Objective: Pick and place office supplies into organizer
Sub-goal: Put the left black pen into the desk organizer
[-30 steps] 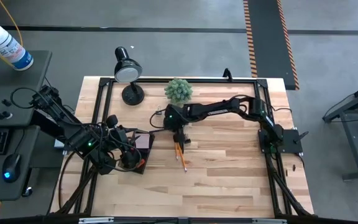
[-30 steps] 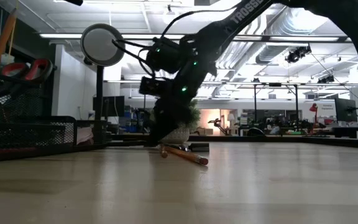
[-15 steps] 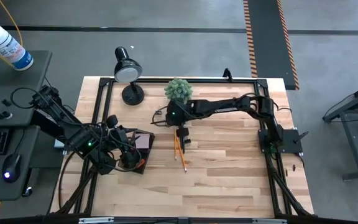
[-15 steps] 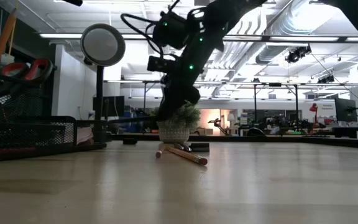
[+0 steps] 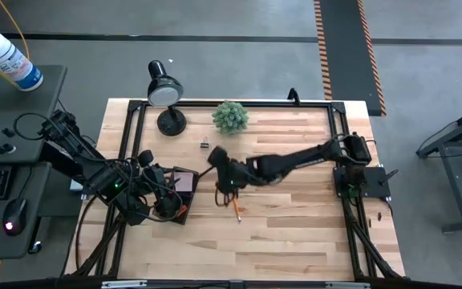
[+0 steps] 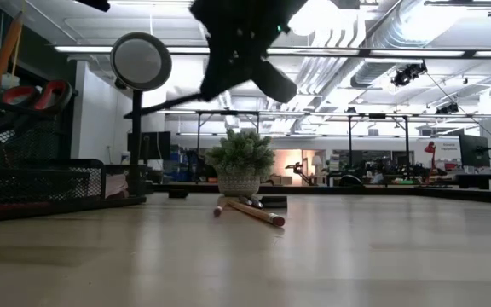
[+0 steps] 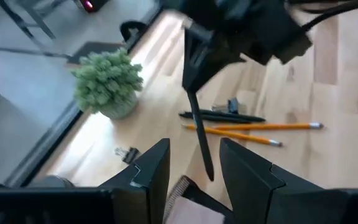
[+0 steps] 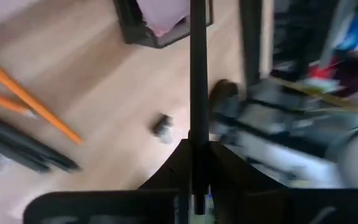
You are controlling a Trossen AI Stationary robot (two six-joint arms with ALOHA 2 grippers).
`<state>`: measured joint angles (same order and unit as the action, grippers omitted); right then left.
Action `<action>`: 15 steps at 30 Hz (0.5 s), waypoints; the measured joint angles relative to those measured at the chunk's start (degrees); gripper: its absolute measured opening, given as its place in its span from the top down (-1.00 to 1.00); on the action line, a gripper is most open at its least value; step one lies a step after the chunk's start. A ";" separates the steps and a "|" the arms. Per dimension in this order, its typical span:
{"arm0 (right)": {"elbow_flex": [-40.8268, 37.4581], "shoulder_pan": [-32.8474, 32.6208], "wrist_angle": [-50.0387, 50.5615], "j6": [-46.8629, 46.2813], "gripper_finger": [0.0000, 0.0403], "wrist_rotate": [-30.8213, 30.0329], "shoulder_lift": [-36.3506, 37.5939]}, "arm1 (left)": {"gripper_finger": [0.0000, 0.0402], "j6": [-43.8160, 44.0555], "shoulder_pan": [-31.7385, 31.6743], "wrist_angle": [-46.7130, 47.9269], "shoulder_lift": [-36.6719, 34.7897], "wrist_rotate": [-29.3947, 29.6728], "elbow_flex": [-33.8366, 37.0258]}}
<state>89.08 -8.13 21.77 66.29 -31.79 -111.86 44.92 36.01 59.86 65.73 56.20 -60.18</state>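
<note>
My right gripper (image 5: 217, 159) hangs above the table's middle, shut on a dark pen (image 7: 199, 137). The pen points toward the black organizer (image 5: 184, 173) at the left, which holds a pink sticky-note pad (image 8: 165, 15) and red-handled scissors (image 6: 45, 94). Two orange pencils (image 5: 233, 202) and two more dark pens (image 7: 222, 116) lie flat on the wood under the right arm. A small binder clip (image 5: 204, 145) lies toward the far side. My left gripper (image 7: 194, 177) stands open at the organizer; whether it touches it, I cannot tell. My right gripper pinches the dark pen at one end (image 8: 197, 140) between its two fingers. The pen runs on along the line of the fingers. It is lifted clear of the table, and its free end (image 7: 208, 176) slants down toward the organizer.
A green spiky plant (image 5: 229, 116) in a pale pot and a black desk lamp (image 5: 165, 90) stand at the far edge. A black frame (image 5: 339, 120) rims the table. Bare wood lies toward the near edge.
My right gripper has risen from the table beside the pencils with the pen, swung toward the table's left and the organizer, and rolled at the wrist. The pen is now lifted clear, pointing left. The pencils and the other pens stay where they were.
</note>
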 joint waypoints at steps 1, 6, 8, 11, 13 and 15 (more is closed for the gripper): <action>-0.02 -1.08 -1.00 3.51 0.88 -2.47 -0.02 | 0.36 0.36 0.00 0.00 0.00 -0.80 0.00; 0.00 -4.23 -10.21 17.98 0.88 -7.65 0.01 | 0.36 2.24 -0.02 -0.33 0.00 -2.80 0.00; 0.02 -4.85 -14.18 23.85 0.88 -10.22 0.01 | 0.36 3.49 -0.02 -0.32 0.00 -2.88 0.00; 0.02 -5.18 -18.78 30.13 0.88 -11.37 0.01 | 0.36 5.01 -0.04 -0.38 0.01 -3.69 0.00; 0.02 -5.19 -22.11 33.27 0.88 -11.38 0.01 | 0.36 5.91 -0.04 -0.46 0.00 -4.22 0.00; 0.02 -5.29 -24.78 35.66 0.88 -11.15 0.01 | 0.36 6.61 -0.04 -0.52 0.02 -4.28 0.00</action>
<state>89.10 -13.42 -3.02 101.95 -42.94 -111.85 51.52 35.97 59.34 65.75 51.92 -60.18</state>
